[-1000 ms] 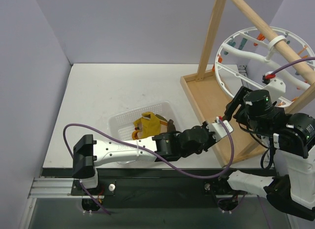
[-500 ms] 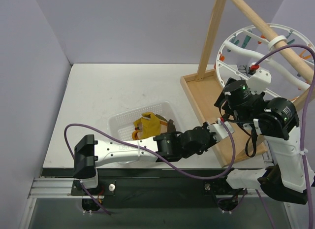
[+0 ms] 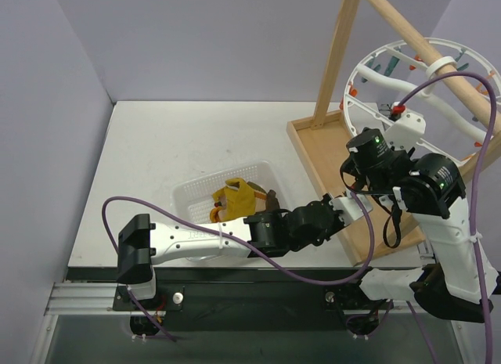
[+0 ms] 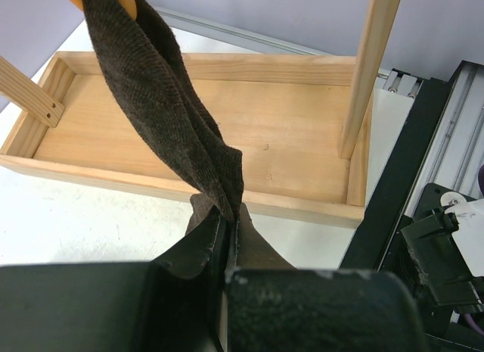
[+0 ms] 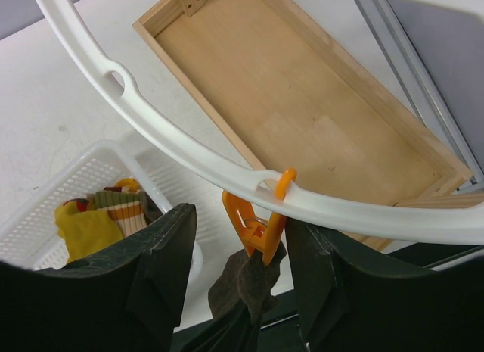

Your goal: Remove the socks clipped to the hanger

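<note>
The white round hanger hangs from the wooden pole at the right. Its rim crosses the right wrist view. An orange clip on the rim holds a dark brown sock. My right gripper is open, one finger on each side of this clip, not touching it. My left gripper is shut on the lower end of the same dark brown sock, which stretches up to the left. In the top view the left gripper sits just below the right gripper.
A white basket near the table's front holds a mustard-yellow sock and a striped-cuff sock. The wooden frame's tray base and upright stand at the right. Purple cables loop around both arms.
My right arm has moved slightly left at the hanger's lower rim, bringing its open fingers around the orange clip. The left arm and its sock have not moved.
</note>
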{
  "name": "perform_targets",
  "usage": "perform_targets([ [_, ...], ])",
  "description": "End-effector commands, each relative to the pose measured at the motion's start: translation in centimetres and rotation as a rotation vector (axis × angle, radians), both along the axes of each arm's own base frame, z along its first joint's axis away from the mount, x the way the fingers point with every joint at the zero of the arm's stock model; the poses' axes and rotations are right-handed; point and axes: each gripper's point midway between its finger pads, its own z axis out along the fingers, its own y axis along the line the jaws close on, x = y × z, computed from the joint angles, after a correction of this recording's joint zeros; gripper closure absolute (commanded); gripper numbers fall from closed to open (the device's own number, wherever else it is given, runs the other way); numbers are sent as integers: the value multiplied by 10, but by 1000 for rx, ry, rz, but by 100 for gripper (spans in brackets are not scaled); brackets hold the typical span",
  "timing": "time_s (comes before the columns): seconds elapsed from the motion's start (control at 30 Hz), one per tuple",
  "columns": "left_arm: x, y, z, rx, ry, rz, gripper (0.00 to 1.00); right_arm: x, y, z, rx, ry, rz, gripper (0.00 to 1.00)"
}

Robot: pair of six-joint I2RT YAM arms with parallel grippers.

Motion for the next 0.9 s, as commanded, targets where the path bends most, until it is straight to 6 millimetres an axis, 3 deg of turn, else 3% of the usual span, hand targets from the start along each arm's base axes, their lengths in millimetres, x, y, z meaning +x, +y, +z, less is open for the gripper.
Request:
perform_targets([
  [0.0, -8, 6, 9, -1, -3, -16, 100, -18, -32, -11, -176, 105, -45, 52],
  [0.2, -9, 9, 9, 1, -1, -17, 100, -16, -35, -12, -196, 111, -59, 58],
  [0.33, -9, 10, 9, 0, -2, -18, 100, -18, -41, -14, -209, 118, -74, 69],
  [0.43, -9, 10, 10, -3, -3, -18, 100, -19, -44, -15, -208, 115, -77, 82],
  [0.47, -9, 10, 8, 0, -2, -18, 100, -19, -44, -15, -207, 116, -77, 90],
  [0.57, -9, 10, 8, -1, 0, -17, 100, -19, -44, -17, -206, 117, -72, 100],
  [0.77, -6, 18, 5, -29, 64, -18, 100, -18, -39, -21, -158, 99, -45, 100],
  [0.87, 5, 35, 0, -58, 148, -22, 100, -19, -37, -26, -143, 99, -31, 100],
])
